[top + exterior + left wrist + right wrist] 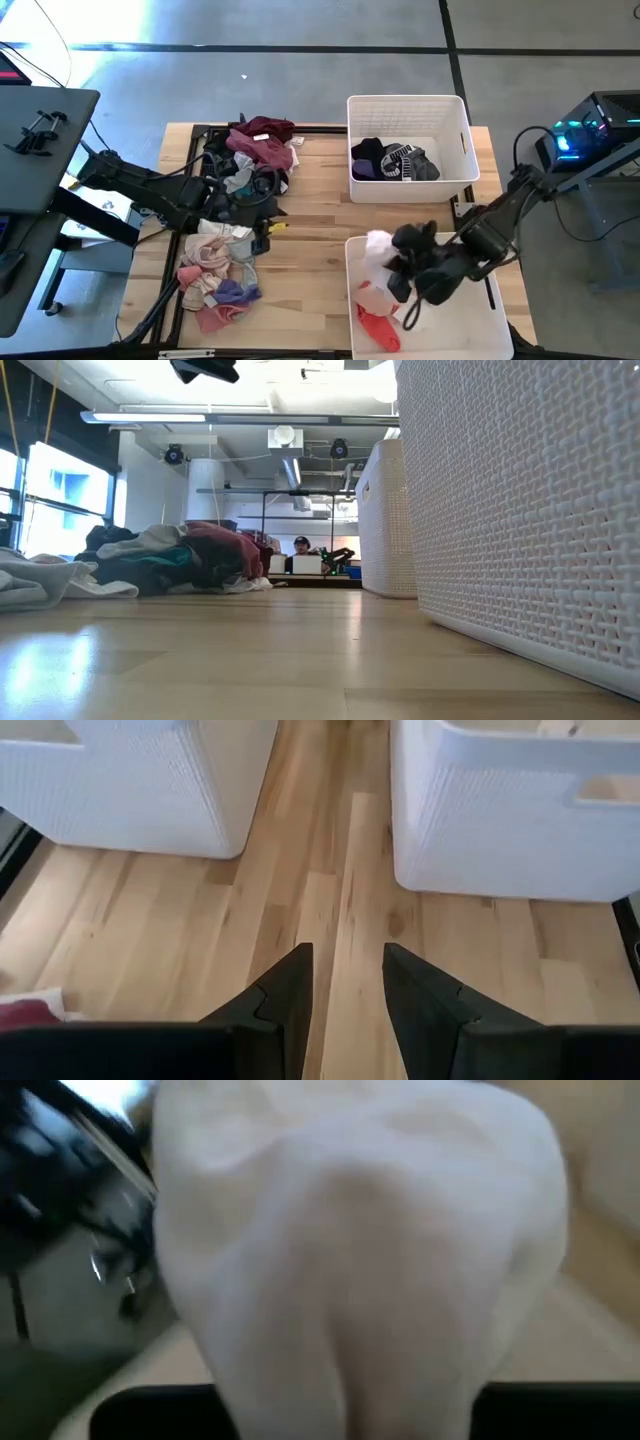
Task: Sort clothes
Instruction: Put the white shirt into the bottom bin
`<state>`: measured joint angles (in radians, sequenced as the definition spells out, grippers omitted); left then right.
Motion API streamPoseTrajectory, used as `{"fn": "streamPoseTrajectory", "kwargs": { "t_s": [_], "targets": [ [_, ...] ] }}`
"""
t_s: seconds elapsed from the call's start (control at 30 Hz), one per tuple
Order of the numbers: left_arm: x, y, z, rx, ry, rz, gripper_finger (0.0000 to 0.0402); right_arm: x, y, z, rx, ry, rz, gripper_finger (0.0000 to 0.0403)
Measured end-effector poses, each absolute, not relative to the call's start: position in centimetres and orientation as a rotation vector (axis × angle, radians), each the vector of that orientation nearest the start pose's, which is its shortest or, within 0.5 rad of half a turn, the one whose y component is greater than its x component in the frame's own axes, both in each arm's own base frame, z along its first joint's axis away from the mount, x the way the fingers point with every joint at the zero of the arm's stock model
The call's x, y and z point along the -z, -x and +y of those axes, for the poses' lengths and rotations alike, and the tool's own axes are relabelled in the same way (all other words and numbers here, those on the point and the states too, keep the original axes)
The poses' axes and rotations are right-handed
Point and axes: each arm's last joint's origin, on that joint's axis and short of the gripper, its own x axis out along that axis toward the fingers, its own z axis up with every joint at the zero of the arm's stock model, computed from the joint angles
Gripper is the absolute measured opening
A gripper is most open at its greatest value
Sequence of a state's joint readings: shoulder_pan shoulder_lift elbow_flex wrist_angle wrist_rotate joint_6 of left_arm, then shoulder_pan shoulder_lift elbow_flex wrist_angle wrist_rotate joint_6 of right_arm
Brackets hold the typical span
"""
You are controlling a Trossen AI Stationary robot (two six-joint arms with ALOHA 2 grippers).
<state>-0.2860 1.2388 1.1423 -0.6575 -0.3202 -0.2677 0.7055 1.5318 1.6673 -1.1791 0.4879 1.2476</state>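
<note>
The right gripper [385, 262], fingers clamped on a white garment [380, 243], hangs over the near bin [500, 325] at five o'clock. The left gripper [347, 982], fingers apart, waits above the clothes pile [240, 180] at nine o'clock on the desk [310, 250].

A light wooden surface [310, 240] fills mid-frame. Two white bins [408, 110] sit on its right side. Clothes [255, 155] lie heaped at its left.

Clothes [235, 235]: mixed heap on tabletop's left side, maroon on top. Dark and grey pieces in far bin; white garment [380, 245] and red piece in near bin.
</note>
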Motion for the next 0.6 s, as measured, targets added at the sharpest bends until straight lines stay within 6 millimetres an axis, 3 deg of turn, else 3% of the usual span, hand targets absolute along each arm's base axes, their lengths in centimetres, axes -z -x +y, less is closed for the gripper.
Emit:
{"fn": "streamPoseTrajectory", "kwargs": {
  "t_s": [0.23, 0.6],
  "targets": [
    [-32.8, -24.9, -6.2, -0.119, 0.024, 0.662, 0.0113, -32.6, -22.9, 18.6, 0.368, -0.705, 1.073, 0.0001],
    [-32.8, -24.9, -6.2, -0.118, 0.028, 0.653, 0.0113, -25.3, -23.3, 19.5, 0.309, -0.875, 1.167, 0.0]
  ]
}}
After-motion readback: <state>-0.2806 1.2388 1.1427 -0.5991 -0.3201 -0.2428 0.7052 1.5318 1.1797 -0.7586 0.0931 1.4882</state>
